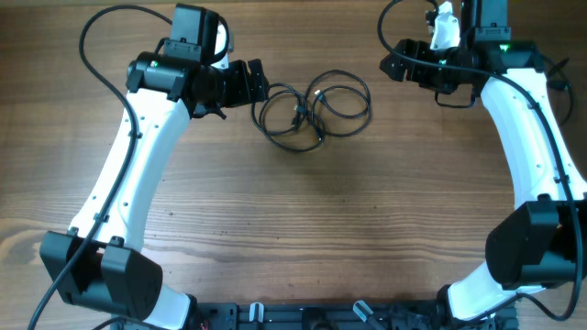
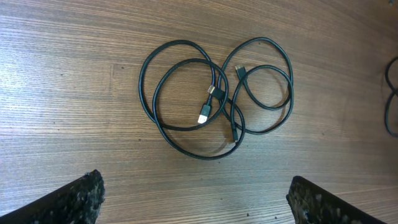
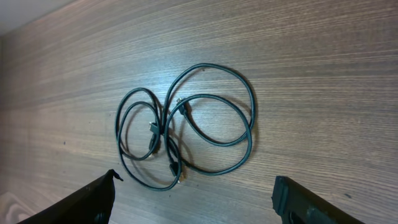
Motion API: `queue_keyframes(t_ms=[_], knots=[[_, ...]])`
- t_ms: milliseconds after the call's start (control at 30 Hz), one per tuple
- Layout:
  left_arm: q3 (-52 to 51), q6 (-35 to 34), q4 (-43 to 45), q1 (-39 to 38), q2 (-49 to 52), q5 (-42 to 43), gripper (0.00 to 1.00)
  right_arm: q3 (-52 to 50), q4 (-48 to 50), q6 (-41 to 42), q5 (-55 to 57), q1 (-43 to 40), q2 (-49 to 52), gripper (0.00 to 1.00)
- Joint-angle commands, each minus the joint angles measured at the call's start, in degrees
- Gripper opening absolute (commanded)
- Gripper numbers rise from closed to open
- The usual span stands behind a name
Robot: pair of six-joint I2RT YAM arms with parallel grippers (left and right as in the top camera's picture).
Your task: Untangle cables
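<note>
Overhead: the cables point(image 1: 315, 110) lie in overlapping loops on the wooden counter point(image 1: 303, 211), at the far middle, between the two arms.
Left wrist: the left gripper point(image 2: 194, 183) is spread wide and holds nothing. The loops lie ahead of it, with the plugs near their centre.
Right wrist: the right gripper point(image 3: 196, 186) is also spread wide and empty. The cables lie apart from its fingers.

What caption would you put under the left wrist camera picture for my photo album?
Overlapping loops of black cables lie on the wooden table ahead of the open left end effector.
</note>
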Motion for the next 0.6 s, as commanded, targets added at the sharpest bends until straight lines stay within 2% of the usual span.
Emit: queue_keyframes(t_ms=[0,433,567], knots=[[0.37,0.61,0.2,-0.26,0.68,0.92,0.97,0.22,-0.48,-1.11,1.07,-0.13,0.26,0.82],[0.37,-0.85,0.39,-0.26,0.68,0.92,0.97,0.22,-1.77,-1.14,1.99,-0.13,0.26,0.83],[0.37,-3.43,0.44,-0.26,0.68,0.72,0.97,0.22,-1.79,-1.14,2.12,-0.13,0.26,0.83]])
